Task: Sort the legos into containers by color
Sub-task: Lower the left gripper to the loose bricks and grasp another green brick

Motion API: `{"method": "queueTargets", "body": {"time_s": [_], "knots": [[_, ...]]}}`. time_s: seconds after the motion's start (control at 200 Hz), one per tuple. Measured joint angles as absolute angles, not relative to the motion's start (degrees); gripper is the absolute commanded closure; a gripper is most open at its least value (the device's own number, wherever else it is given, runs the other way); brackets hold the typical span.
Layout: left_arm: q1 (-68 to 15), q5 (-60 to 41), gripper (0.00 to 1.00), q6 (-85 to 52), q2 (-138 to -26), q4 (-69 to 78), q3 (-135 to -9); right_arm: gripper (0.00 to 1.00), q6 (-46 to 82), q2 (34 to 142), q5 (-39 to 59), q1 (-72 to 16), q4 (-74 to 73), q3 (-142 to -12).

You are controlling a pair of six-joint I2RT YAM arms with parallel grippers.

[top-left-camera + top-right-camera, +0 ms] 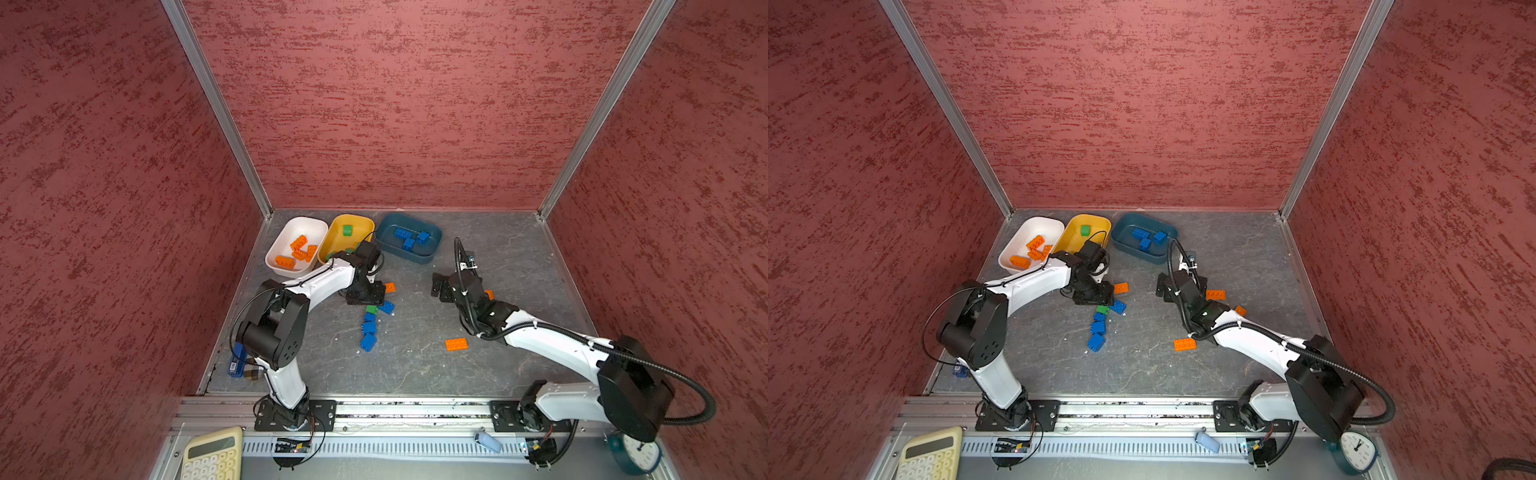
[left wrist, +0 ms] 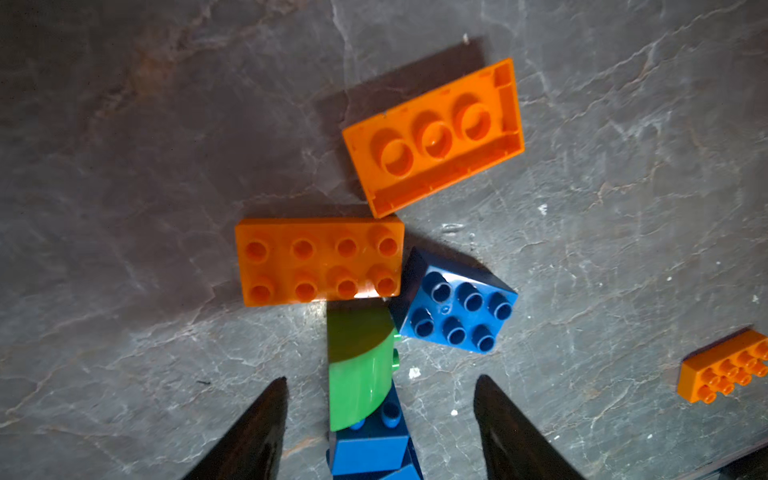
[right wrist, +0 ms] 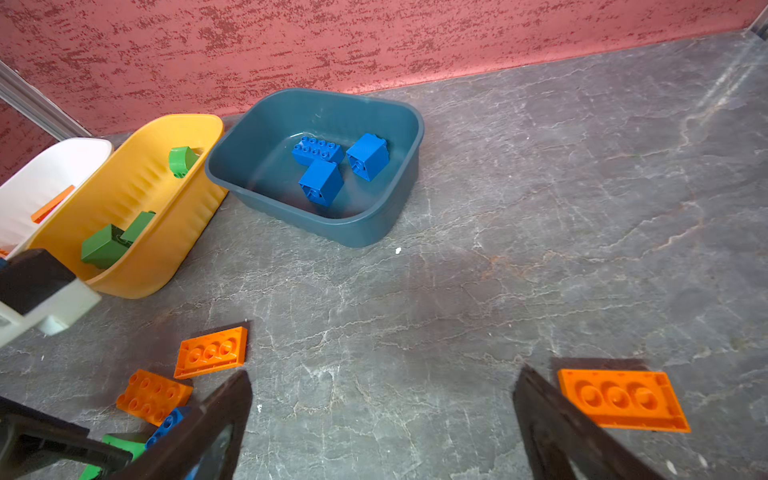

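The left gripper (image 2: 381, 377) stands open astride the green curved brick (image 2: 359, 370), whose long axis runs between the jaws. In a top view the mustard tub (image 1: 351, 217) lies at its 11 o'clock. The open, empty right gripper (image 1: 439, 286) is farther, at 3 o'clock.

Three tubs (image 1: 297, 229); one calculator (image 1: 212, 456); one clock (image 1: 640, 456).

Both top views are evenly lit from above and stretched at the edges. In the left wrist view, shadow dims the table (image 2: 124, 124) beyond the left jaws. The green brick (image 2: 359, 374) between them is half shaded, glare glints on the studded orange brick (image 2: 320, 259), and the jaw tips blur. The right wrist view is bright and crisp, a short shadow edging the orange plate (image 3: 621, 399) beside the right jaws.
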State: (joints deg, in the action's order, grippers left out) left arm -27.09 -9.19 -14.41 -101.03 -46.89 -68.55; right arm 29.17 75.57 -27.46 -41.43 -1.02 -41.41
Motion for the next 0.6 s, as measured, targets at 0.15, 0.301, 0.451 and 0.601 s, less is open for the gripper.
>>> {"method": "queueTargets", "body": {"time_s": [0.15, 0.301, 0.451, 0.601], "knots": [[-27.7, -9.2, 0.33, -13.1, -102.0, -46.8, -68.4, 0.01, 29.2, 75.8, -27.5, -41.4, -0.9, -41.4], [-29.5, -7.7, 0.37, -12.2, -103.2, -46.6, -68.4, 0.01, 29.2, 75.9, -27.5, -41.4, -0.5, -41.4], [-30.9, -4.9, 0.46, -11.7, -104.7, -46.3, -68.4, 0.01, 29.3, 75.9, -27.5, -41.4, -0.3, -41.4], [-31.2, -3.4, 0.53, -11.6, -106.1, -45.7, -68.4, 0.01, 29.4, 75.9, -27.5, -41.4, -0.1, -41.4]]}}
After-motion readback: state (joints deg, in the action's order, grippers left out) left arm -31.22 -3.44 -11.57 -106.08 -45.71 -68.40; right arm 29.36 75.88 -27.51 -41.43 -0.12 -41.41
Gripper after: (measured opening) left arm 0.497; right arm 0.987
